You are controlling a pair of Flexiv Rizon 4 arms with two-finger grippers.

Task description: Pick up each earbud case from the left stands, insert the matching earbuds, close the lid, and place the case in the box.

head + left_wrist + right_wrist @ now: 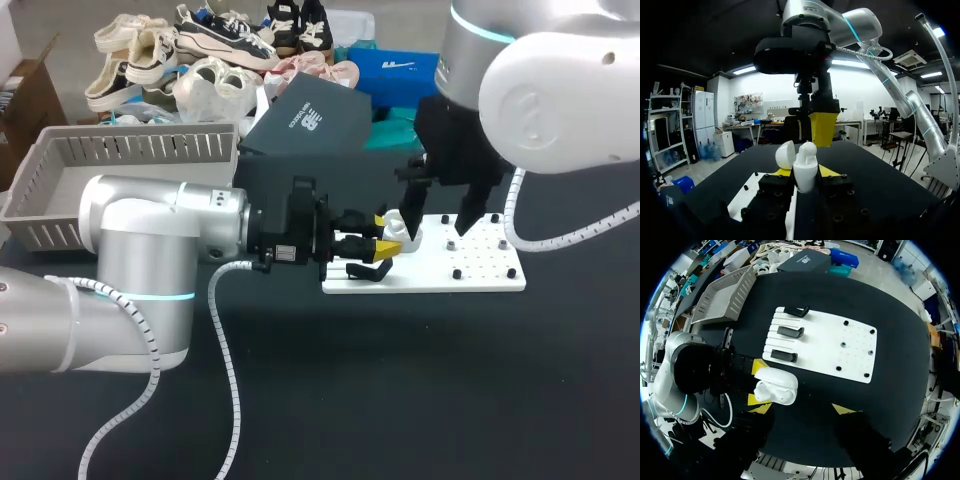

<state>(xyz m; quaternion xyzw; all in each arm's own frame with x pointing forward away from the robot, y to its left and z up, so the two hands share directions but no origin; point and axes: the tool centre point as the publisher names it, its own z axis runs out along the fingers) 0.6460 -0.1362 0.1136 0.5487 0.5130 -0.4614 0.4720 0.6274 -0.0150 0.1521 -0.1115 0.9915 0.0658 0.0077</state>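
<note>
The left gripper (804, 171) sits nearest, jaws clamped on the earbud case (805, 176) from 2 sides, yellow tips pressed low against its body. That grip seems chosen to steady the case upright with its mouth free for loading. The case is smooth, glossy white plastic, a rounded pebble shape. Its domed lid (785, 154) is hinged open and tilted to one side. A rounded white form stands up from the body; whether it is a seated earbud cannot be told.

Just above it hangs the right gripper (437, 228), jaws apart and holding nothing, fingers pointing down, probably posed to drop in an earbud or press the lid shut.

Under and beyond both lies a flat white board (490, 272), matte, with small dark pegs dotted over one half. Three black curved stands (790, 332) line its other edge, and all 3 look empty. The board rests on a black table (400, 400).

Farthest off, at the table's left, stands the grey slatted box (60, 215), a rigid plastic basket, well apart from the case.
</note>
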